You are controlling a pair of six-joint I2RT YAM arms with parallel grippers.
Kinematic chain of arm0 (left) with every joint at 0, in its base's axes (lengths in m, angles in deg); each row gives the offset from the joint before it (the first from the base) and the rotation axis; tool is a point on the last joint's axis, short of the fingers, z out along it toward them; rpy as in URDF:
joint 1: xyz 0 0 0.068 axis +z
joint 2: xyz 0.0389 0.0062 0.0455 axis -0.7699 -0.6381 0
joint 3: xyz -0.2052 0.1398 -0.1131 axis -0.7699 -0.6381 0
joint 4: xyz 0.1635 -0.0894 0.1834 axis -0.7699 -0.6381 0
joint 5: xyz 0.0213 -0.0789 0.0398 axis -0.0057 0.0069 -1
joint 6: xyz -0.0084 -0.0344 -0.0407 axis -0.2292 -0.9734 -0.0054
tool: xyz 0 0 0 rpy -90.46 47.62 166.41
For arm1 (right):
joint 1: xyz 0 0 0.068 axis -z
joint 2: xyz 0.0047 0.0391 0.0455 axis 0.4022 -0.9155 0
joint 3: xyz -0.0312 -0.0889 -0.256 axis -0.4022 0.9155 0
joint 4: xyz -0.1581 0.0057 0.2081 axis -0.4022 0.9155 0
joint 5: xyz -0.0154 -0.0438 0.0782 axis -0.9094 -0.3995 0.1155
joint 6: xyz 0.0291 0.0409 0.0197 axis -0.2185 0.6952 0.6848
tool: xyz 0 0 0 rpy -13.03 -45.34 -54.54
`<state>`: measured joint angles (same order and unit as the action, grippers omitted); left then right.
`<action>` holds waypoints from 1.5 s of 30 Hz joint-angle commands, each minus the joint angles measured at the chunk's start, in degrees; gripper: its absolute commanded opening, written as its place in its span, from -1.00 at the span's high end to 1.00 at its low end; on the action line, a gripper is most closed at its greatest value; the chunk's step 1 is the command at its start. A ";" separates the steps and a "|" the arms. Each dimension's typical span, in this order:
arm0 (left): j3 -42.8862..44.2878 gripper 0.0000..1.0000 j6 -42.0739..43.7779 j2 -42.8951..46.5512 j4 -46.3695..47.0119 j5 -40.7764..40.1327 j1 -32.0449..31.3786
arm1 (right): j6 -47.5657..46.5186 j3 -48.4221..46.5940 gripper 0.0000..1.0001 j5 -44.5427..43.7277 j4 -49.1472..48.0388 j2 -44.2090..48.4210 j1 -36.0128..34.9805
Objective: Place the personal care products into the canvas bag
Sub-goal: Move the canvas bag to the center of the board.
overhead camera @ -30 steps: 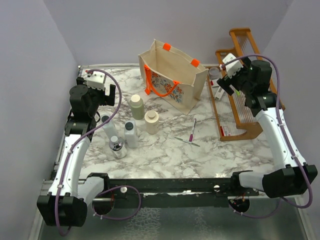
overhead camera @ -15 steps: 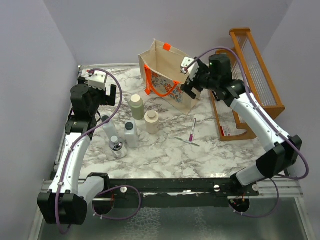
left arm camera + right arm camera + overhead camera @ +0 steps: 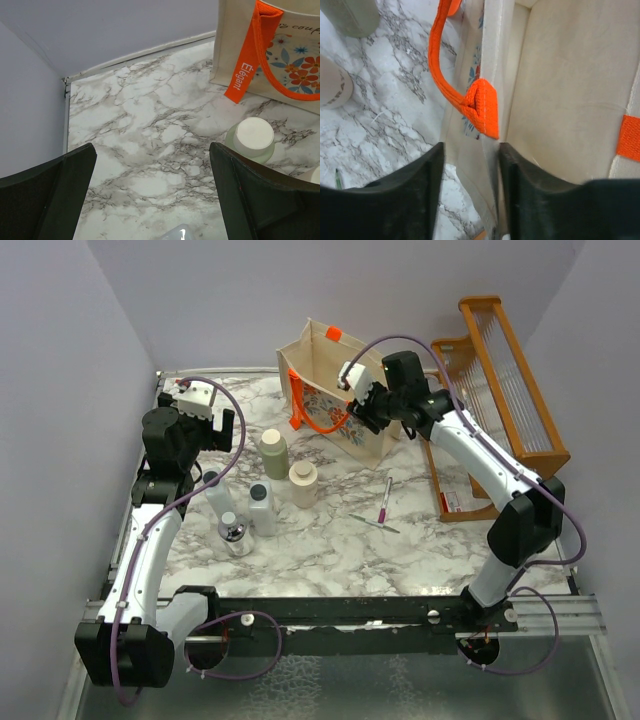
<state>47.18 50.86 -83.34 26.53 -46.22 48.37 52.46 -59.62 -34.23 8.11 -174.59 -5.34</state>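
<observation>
Right hand [image 3: 470, 160] astride near rim of canvas bag [image 3: 318, 362], beside orange tab [image 3: 482, 107]; fingers part-closed, cannot tell if fabric is pinched. Right arm reaches far forward, wrist tipped down. Left hand [image 3: 152, 155] gaping, empty, above marble-patterned table [image 3: 330, 560]. One bag: upright, soft beige cloth, floral print. Five upright cylinders on table left of bag: olive-green bottle [image 3: 273, 455], beige bottle [image 3: 303, 486], two white bottles [image 3: 220, 502] [image 3: 262, 512], short clear bottle [image 3: 235, 538].

Right fingers [image 3: 395, 200] swung to canvas bag [image 3: 322, 358] rim, narrowing.
</observation>
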 commanded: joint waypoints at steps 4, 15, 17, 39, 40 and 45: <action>0.62 -0.98 0.47 0.24 1.36 1.50 0.30 | 12.07 -0.02 0.61 -4.18 4.79 2.43 -0.65; 1.53 -0.98 2.17 0.06 -1.75 2.55 0.22 | 19.10 4.24 0.76 -5.58 10.67 7.69 -3.02; 1.38 -0.98 2.35 0.21 -2.20 2.46 0.22 | 20.14 5.65 0.76 -5.36 10.97 8.70 -3.64; 0.12 -0.98 3.59 0.72 -6.52 4.82 0.22 | 16.45 9.15 0.11 12.70 7.96 16.17 -4.95; -0.10 -0.98 3.66 0.83 -6.62 4.94 0.18 | 15.84 8.85 0.08 11.96 7.58 16.17 -4.95; -0.37 -0.98 3.82 1.03 -8.32 7.07 0.24 | 12.03 6.97 -0.08 9.91 5.58 15.84 -5.32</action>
<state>47.18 53.98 -83.31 20.33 -42.68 48.37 68.63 -49.55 -24.25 16.85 -159.99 -9.98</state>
